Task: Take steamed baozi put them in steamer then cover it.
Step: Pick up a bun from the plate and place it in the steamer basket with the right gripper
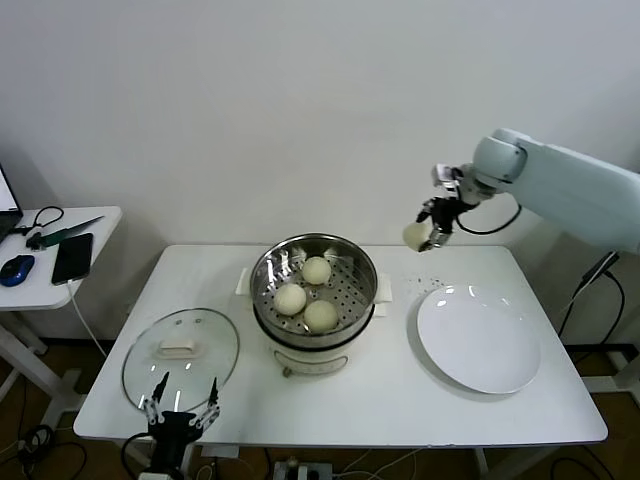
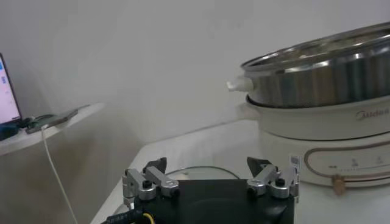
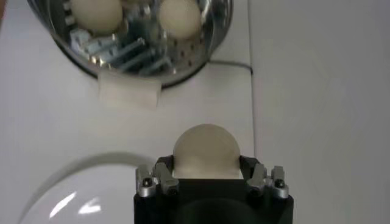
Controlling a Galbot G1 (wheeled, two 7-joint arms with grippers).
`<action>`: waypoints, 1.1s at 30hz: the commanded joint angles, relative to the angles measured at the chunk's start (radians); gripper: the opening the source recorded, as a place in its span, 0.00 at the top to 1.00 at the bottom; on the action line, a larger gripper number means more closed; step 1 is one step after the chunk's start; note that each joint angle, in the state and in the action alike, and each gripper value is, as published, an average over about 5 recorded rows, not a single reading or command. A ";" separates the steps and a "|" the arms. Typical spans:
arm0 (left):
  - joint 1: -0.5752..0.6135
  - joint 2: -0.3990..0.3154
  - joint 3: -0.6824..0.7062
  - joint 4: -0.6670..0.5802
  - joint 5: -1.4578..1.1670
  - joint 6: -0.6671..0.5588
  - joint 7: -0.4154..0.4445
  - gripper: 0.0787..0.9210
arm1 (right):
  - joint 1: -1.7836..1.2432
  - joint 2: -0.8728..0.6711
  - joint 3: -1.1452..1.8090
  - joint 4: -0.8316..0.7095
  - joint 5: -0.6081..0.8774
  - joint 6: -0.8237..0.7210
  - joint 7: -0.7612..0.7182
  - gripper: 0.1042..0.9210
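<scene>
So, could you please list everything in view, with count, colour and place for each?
steamed baozi: four, cream-white; three in the steamer, one held in the air
steamer: one, shiny steel on white base, table centre
cover: one, clear glass with white handle, flat on table left of steamer
plate: one, white, right of steamer
table: one, white
side table: one, white, far left, carrying a phone, blue mouse and cables
left tool: open, low at the table's near edge by the cover
right tool: shut on the fourth baozi, raised beyond the plate
</scene>
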 commanded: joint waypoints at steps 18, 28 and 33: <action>-0.046 0.040 0.000 0.009 -0.039 0.010 0.005 0.12 | 0.045 0.396 -0.319 0.030 0.271 -0.102 0.116 0.28; -0.051 0.038 -0.002 0.023 -0.043 0.011 0.004 0.12 | -0.031 0.394 -0.313 -0.002 0.224 -0.105 0.131 0.28; -0.049 0.033 -0.003 0.025 -0.044 0.013 0.001 0.12 | -0.039 0.381 -0.308 0.006 0.200 -0.105 0.128 0.27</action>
